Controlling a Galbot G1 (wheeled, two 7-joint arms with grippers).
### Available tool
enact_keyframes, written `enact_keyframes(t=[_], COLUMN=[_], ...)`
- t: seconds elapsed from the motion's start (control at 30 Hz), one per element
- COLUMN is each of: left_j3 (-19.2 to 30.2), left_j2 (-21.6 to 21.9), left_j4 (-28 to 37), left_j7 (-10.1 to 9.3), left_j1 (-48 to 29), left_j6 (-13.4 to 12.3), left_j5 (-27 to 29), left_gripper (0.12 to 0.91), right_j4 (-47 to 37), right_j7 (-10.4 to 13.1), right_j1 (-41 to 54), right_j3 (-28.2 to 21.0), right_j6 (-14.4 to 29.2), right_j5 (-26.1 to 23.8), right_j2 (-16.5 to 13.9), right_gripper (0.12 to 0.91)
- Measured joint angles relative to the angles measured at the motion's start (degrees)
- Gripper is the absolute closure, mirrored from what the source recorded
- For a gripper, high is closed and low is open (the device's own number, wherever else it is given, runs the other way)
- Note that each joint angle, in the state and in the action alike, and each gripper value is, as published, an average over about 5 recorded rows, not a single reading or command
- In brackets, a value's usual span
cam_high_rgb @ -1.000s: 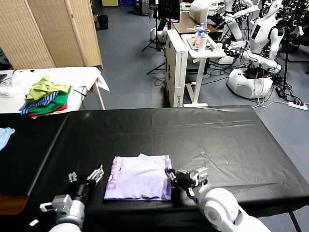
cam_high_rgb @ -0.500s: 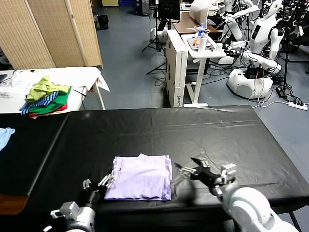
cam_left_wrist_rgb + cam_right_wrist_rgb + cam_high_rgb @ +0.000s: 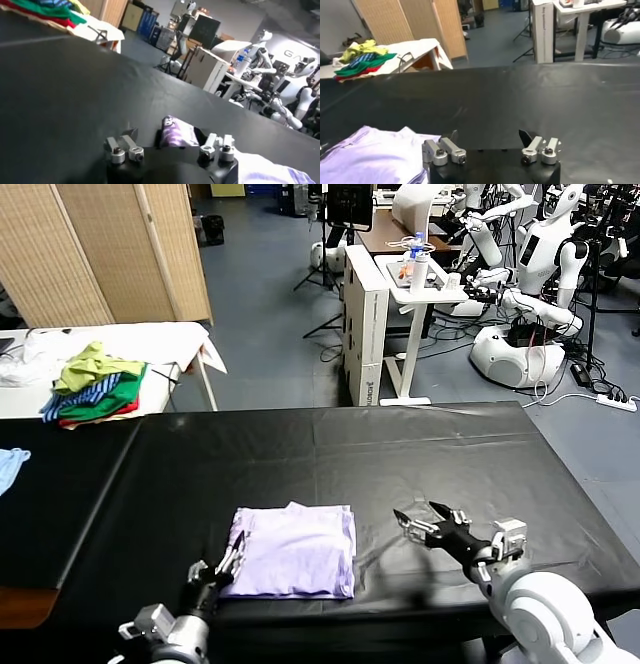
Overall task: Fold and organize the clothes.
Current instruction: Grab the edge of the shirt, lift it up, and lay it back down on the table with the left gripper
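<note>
The T-shirt (image 3: pixel 292 551) lies folded in a flat rectangle on the black table (image 3: pixel 420 454), near its front edge. The left gripper (image 3: pixel 224 567) is at the middle of the shirt's left edge with its fingers apart around the edge fabric. The right gripper (image 3: pixel 425 523) is above the table to the right of the shirt, apart from it, with fingers spread wide and empty.

T-shirt (image 3: pixel 293 551), lower centre of head view: pale lavender, plain on the folded face; darker purple patterned print shows at its edge in the left wrist view (image 3: pixel 177 134).
Table (image 3: pixel 420 454): black, glossy cover.
Garment pile (image 3: pixel 95 382), left of frame: yellow-green on top, blue-and-white stripes, green, red beneath.
Cloth (image 3: pixel 8 463), far left edge: light blue.
Left pincer (image 3: pixel 226 561) and right pincer (image 3: pixel 423 519): silver fingers with black tips.
Floor (image 3: pixel 270 294): grey-blue.
</note>
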Motion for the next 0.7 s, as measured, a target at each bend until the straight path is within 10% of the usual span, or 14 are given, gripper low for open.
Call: enact_keyframes(t=[0.17,0.43,0.7], left_j3=[0.1,-0.18,-1.76], left_j2=[-0.17,-0.07,1.86], left_j4=[0.79,0.67,-1.11], left_j7=[0.58,0.56,-0.43], left_j1=[-0.16,-0.59,0.07], left_j6=[0.39,1.16,-1.45], left_j5=[-1.76,-6.21,1.9], left_gripper=[0.347,0.796,0.847], right_j4=[-0.15,-0.54,-1.33], right_j7=[-0.01,-0.23,-0.24], right_j1=[-0.01,-0.39,-0.14], right_j3=[0.07,-0.04,-0.33], right_j6=[0.09,0.68,1.0], right_j5=[-0.38,-1.91,-2.62], right_j2=[0.19,0.9,1.29], right_gripper=[0.118,0.118,0.118])
